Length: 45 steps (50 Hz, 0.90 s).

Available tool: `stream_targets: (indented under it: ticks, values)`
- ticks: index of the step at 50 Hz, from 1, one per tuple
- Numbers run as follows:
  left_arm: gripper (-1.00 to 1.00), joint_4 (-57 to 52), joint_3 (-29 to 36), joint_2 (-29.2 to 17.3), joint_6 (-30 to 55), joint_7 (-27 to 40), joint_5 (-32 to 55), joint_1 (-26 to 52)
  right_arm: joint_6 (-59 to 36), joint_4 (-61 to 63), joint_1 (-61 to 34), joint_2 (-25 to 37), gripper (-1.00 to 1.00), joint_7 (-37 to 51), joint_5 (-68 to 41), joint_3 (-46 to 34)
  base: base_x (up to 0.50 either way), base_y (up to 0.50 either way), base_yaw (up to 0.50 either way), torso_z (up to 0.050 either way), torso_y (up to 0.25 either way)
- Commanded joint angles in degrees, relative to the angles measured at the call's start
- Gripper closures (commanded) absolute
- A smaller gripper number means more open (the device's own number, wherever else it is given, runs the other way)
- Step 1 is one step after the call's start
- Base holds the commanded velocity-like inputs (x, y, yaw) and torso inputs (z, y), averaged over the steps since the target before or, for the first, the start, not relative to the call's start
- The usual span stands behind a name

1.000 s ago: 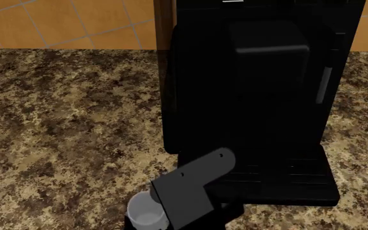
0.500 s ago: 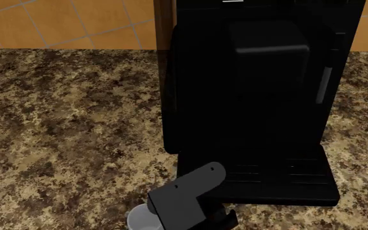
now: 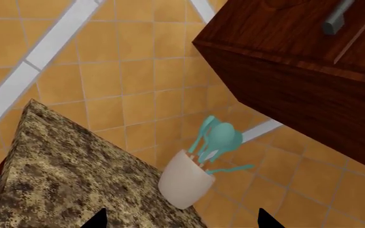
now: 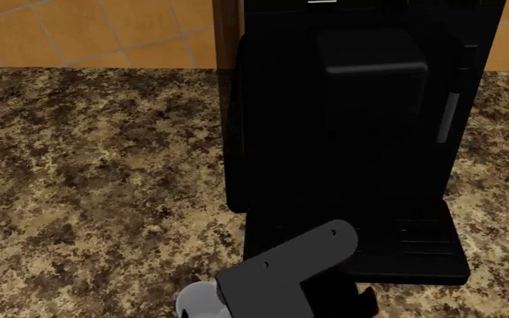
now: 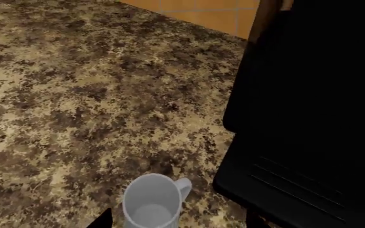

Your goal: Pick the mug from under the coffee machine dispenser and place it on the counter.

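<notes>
The white-grey mug (image 5: 152,205) stands upright on the speckled counter (image 5: 74,95), just beside the black coffee machine dispenser's (image 5: 315,95) drip tray (image 5: 284,185), handle toward the tray. My right gripper (image 5: 179,221) is open; the mug sits between its dark fingertips (image 5: 103,219) without being squeezed. In the head view my right arm (image 4: 281,275) covers the right side of the mug (image 4: 193,301) in front of the machine (image 4: 360,119). My left gripper (image 3: 181,221) is open and empty, away from the mug.
The left wrist view shows a cream utensil holder (image 3: 186,180) with teal utensils on a counter corner (image 3: 62,175), an orange tiled wall (image 3: 125,71) and a dark wood cabinet (image 3: 296,71). Counter (image 4: 87,165) stretches left of the machine.
My right arm's link has swung to the right and now covers slightly less of the mug in the head view. The mug stays at the same spot on the counter.
</notes>
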State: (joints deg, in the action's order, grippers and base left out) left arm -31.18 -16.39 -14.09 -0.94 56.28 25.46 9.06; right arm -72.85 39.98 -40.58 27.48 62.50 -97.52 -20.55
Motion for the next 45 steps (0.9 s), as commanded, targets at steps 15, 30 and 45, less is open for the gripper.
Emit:
stream_targets:
  ticks: [15,30,45]
  values:
    - [-1.00,-0.04,0.35,-0.29,-0.14,0.55,-0.26,-0.16,-4.01,20.02,24.71,25.37,-1.00,27.49,-62.30,84.02,0.00,0.00,0.00,0.000,0.000]
    - [-1.00,0.02,0.16,-0.14,-1.34,0.46,-0.02,-0.48,-2.64,20.01,55.74,18.74,-1.00,21.78,-81.37,143.77,0.00,0.00,0.00,0.000,0.000]
    - [-1.00,0.12,0.36,0.06,-2.71,0.34,-0.53,-0.76,-4.96,20.01,48.24,17.85,-1.00,27.25,-77.51,130.01,0.00,0.00,0.00,0.000,0.000]
